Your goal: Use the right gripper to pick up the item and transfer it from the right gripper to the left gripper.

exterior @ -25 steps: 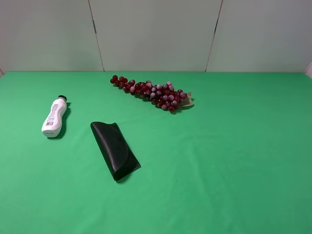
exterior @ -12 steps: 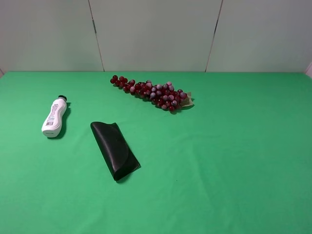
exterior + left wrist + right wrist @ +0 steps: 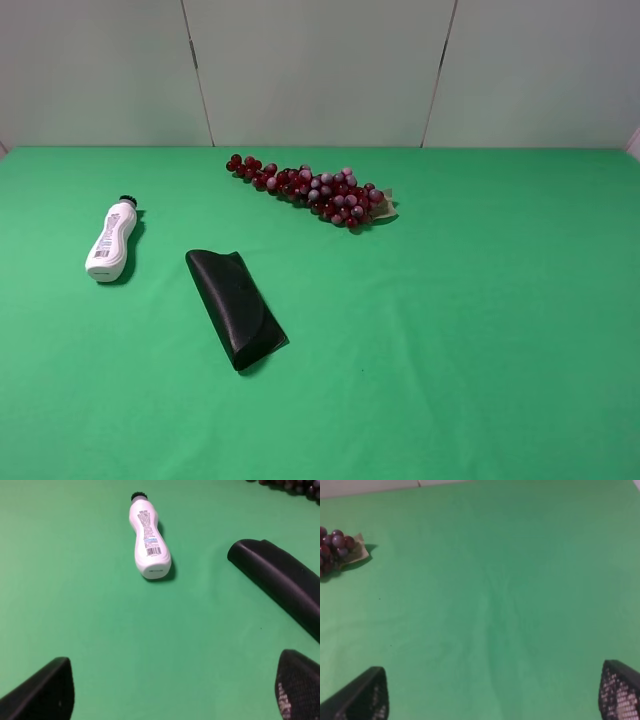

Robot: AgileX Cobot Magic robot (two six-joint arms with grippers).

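The white bottle (image 3: pixel 111 240) lies on its side at the left of the green table (image 3: pixel 480 300), black cap pointing toward the far wall, well apart from the black case (image 3: pixel 235 306) beside it and the red grape bunch (image 3: pixel 315 190) farther back. The left pincer (image 3: pixel 170 692) hangs wide and empty over the cloth short of the bottle's base. The right pincer (image 3: pixel 495 695) gapes wide over bare green, holding nothing.

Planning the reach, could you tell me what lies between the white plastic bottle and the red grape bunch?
Only bare green cloth, in the exterior high view.
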